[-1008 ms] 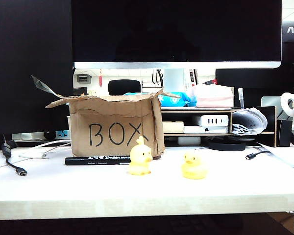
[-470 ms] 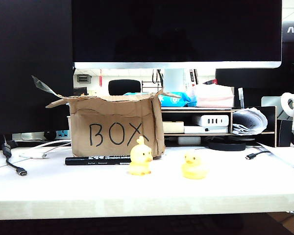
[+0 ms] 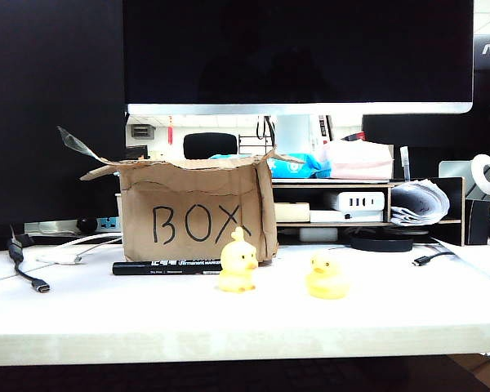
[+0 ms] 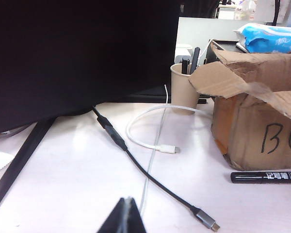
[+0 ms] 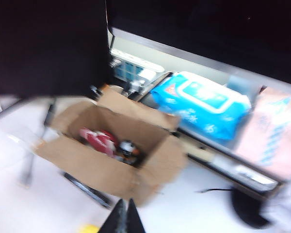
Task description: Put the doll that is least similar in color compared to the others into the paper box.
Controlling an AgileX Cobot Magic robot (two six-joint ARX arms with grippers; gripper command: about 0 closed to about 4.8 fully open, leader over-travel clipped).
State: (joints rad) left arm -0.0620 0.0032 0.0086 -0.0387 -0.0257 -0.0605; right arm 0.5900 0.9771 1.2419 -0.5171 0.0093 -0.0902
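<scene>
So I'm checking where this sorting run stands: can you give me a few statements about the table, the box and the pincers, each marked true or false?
1. Two yellow ducks stand on the table in front of the paper box. True: the tufted duck and the squat duck.
2. The black marker lies inside the box. False: it lies on the table along the box's front.
3. The right pincer is shut. True.
4. The left pincer holds a duck. False: it is shut on nothing.
5. The box is empty. False: the right wrist view shows blurred red and dark things inside.
</scene>
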